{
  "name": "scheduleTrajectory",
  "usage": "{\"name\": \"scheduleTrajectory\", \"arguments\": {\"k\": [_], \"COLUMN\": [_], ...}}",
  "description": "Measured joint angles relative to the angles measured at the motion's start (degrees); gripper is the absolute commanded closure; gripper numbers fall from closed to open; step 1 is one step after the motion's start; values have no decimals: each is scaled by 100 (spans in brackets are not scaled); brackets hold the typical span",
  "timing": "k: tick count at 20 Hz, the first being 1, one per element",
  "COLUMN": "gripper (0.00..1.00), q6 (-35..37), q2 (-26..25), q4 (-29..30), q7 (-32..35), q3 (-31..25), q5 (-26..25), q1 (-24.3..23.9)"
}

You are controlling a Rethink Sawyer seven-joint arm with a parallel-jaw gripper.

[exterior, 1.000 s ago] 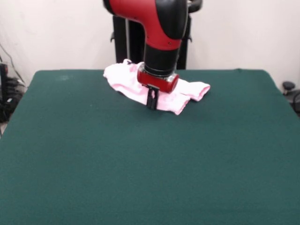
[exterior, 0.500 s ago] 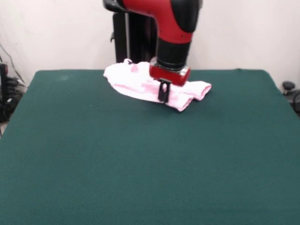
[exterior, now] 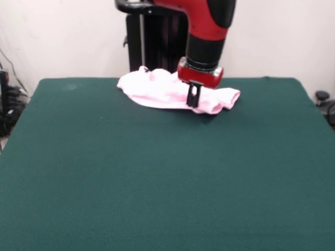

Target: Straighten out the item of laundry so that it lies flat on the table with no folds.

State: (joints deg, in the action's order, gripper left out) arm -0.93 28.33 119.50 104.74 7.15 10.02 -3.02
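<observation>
The item of laundry (exterior: 157,90), small pale pink trousers, lies bunched and folded near the far edge of the dark green table (exterior: 157,178), just in front of the robot's pedestal. The red and black arm comes down from above over the garment's right half. My gripper (exterior: 193,103) has its black fingers close together, shut on the pink cloth at the garment's front edge, where a leg end (exterior: 227,98) reaches out to the right. The arm hides part of the cloth. No bow shows.
The black pedestal (exterior: 154,47) stands right behind the garment at the table's far edge. Cables and dark gear (exterior: 8,104) lie off the table's left side. A black knob (exterior: 322,97) stands off its right side.
The arm and gripper have moved right and toward the far edge. The cloth went with them, and the front leg that hung toward the camera is now drawn up and to the right.
</observation>
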Motion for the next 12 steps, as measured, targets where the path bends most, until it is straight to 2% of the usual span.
{"name": "scheduleTrajectory", "arguments": {"k": [12], "gripper": [100], "q6": [0], "q2": [-171], "q4": [0], "q7": [0], "q3": [31], "q5": [0], "q1": [19]}}
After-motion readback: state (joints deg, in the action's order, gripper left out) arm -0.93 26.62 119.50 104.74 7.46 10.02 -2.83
